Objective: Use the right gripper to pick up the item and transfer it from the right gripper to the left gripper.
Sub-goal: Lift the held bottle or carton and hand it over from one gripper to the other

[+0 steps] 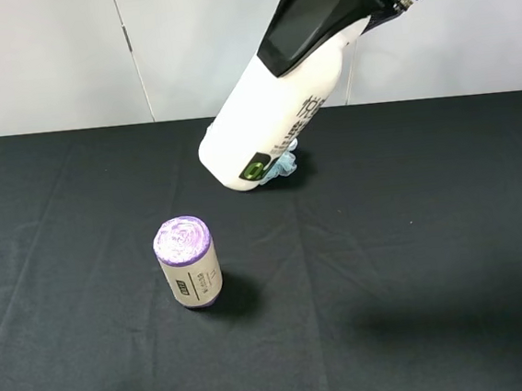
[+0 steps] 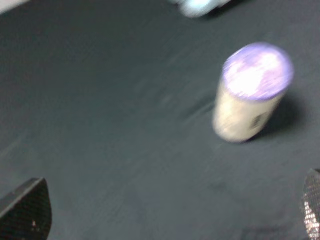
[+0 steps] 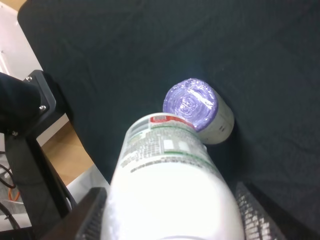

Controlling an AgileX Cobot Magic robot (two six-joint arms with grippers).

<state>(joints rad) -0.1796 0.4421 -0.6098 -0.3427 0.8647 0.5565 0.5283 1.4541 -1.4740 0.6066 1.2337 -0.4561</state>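
Aloft, right tool [image 3: 172, 220] grips bottle [image 1: 262, 112], clear of roll [image 1: 188, 263].

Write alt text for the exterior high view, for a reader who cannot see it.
The right gripper holds a white bottle tilted in the air above a black table, its base lowest. A purple-topped roll stands upright on the table nearer the camera, and a blue-white pouf peeks out from behind the bottle's base.

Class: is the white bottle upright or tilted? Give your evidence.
Tilted. The right gripper holds the white bottle aloft, base angled down-left above the table.
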